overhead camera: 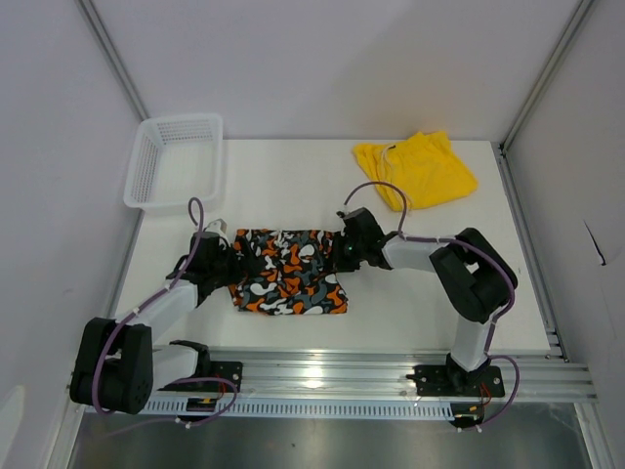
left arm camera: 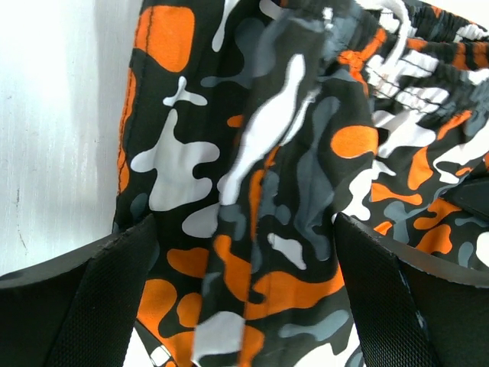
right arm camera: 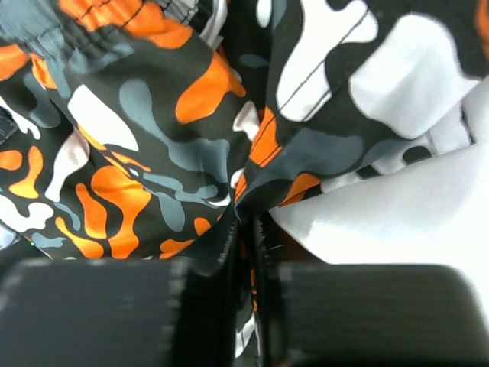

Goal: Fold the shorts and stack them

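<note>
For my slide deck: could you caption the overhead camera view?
The left gripper and right gripper flank the patterned shorts at centre; the yellow shorts lie far right, a white mesh basket far left.

Orange, white, black, grey-teal blotches are printed on patterned shorts (overhead camera: 289,272); yellow shorts (overhead camera: 420,168) are dyed plain; basket (overhead camera: 140,171) is coloured white.

Lab robot cell, white table (overhead camera: 293,186), plain grey walls (overhead camera: 322,59), aluminium mounting rail (overhead camera: 371,373).
</note>
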